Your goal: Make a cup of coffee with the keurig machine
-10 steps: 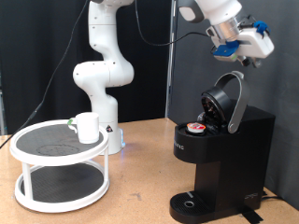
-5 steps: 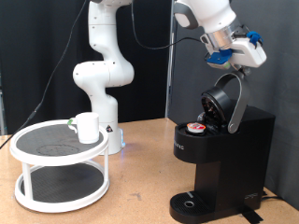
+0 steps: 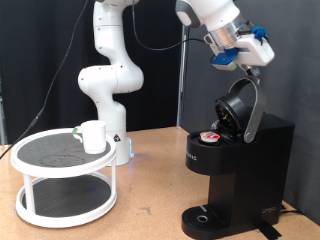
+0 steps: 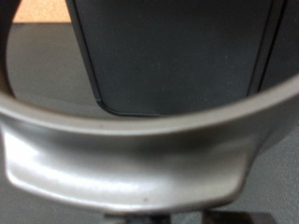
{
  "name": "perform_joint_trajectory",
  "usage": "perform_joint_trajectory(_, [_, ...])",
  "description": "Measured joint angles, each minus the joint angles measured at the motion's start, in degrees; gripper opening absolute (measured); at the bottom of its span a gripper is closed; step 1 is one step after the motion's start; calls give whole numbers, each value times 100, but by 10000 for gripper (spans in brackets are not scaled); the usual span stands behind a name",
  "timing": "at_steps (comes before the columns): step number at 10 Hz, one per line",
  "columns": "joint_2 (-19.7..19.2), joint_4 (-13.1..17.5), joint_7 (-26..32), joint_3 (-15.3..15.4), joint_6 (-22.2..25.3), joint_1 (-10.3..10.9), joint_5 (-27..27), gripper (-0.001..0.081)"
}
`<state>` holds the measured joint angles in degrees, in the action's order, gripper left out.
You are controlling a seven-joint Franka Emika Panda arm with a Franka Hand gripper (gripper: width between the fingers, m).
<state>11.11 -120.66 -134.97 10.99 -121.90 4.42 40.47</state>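
The keurig machine point(image 3: 240, 170) stands at the exterior view's right with its hinged lid point(image 3: 240, 108) raised. A small pod with a red top point(image 3: 209, 137) sits in its open chamber. My gripper point(image 3: 248, 60) hangs just above the lid's top edge, with nothing seen in it. The wrist view is filled by the lid's silver-grey curved handle point(image 4: 140, 159) and the black machine body point(image 4: 177, 56) behind it; my dark fingertips show at its bottom edge. The white cup point(image 3: 94, 136) stands on the top tier of a round stand at the exterior view's left.
The white two-tier round stand point(image 3: 30, 167) sits on the wooden table at the left. The arm's white base point(image 3: 108, 80) rises behind it. The machine's round drip base point(image 3: 205, 215) has nothing on it. A black curtain hangs behind.
My gripper has moved towards the exterior view's left, from above the machine's far right side to just above the raised lid. The lid, pod and cup have not moved.
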Motion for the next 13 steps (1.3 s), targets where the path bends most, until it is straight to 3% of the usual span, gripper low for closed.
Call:
perform_joint_trajectory(7, [172,-98,-162,-284,553,-465,-587,0])
perform_joint_trajectory(13, [239,-513,-64,-482,465,-823,-1195,0])
